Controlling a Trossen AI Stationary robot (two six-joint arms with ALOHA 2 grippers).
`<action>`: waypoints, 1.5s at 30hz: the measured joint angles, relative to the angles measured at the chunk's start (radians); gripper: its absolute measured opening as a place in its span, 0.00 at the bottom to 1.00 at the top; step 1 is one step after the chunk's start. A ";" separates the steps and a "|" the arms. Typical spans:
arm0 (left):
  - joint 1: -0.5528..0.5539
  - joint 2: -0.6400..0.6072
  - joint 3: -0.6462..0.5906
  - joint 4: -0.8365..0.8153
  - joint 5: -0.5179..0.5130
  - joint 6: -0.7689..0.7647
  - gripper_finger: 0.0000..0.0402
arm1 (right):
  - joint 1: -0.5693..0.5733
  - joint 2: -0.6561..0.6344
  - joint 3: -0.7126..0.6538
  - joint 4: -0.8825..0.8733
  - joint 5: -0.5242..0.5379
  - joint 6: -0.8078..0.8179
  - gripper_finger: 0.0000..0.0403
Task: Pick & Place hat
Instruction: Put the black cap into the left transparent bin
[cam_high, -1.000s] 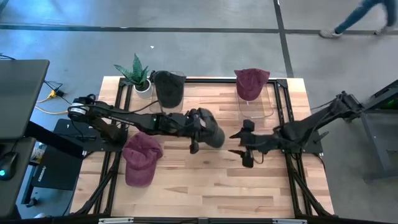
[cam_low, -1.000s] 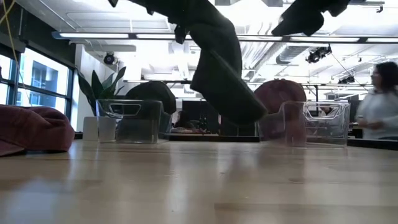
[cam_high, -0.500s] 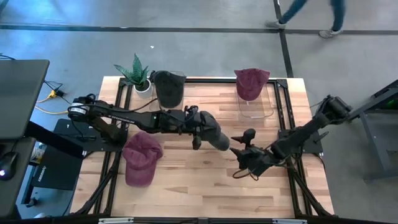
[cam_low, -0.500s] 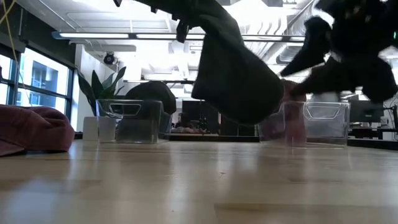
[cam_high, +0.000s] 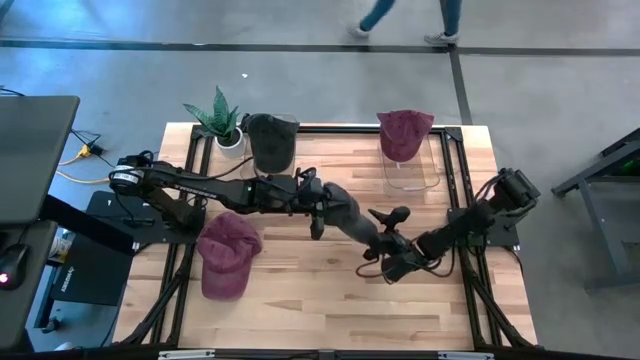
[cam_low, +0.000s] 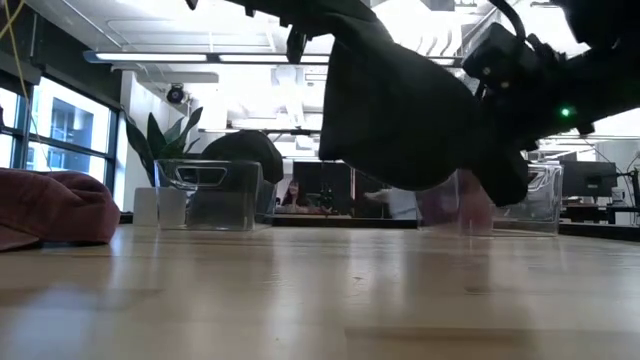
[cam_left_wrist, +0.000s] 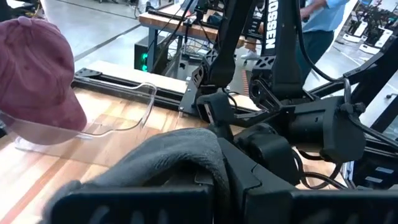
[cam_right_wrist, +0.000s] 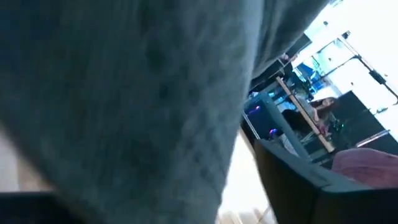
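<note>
A dark grey hat (cam_high: 350, 215) hangs in the air over the table's middle, clear of the wood in the low view (cam_low: 400, 110). My left gripper (cam_high: 317, 205) reaches in from the table's left and is shut on the hat's left end. My right gripper (cam_high: 384, 242) comes from the table's right and is open, one finger (cam_high: 393, 214) on the far side and one (cam_high: 373, 267) on the near side of the hat's right end. The grey cloth (cam_right_wrist: 124, 106) fills the right wrist view. My left gripper holds the grey hat by its left end (cam_high: 330, 203), pinched across its width, coming level from the table's left. The hat is lifted clear and sags below the fingers toward the right (cam_low: 430, 150). My right gripper stands around the hat's right end (cam_high: 372, 236); whether it touches the cloth, I cannot tell.
A maroon hat (cam_high: 228, 252) lies on the table's left near part. At the far edge a dark hat sits on a clear stand (cam_high: 270, 140) and a maroon hat on another clear stand (cam_high: 405, 135). A potted plant (cam_high: 222, 120) stands at the far left corner. A person walks beyond the table.
My right gripper has dropped toward the hat, turning until its open fingers flank the hat's right end. My left gripper has carried the hat a little toward the table's right, and the hat now stretches out toward the right gripper.
</note>
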 joint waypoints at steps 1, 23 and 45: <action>0.000 0.000 0.000 0.001 0.000 0.001 0.00 | -0.004 -0.001 0.000 0.010 0.000 0.009 0.39; 0.123 -0.225 0.202 -0.695 0.107 0.130 0.58 | -0.185 -0.108 -0.362 0.932 -0.624 0.171 0.02; 0.117 -0.089 0.099 -0.368 -0.056 0.207 0.56 | -0.214 -0.108 -0.281 0.945 -0.894 0.039 0.03</action>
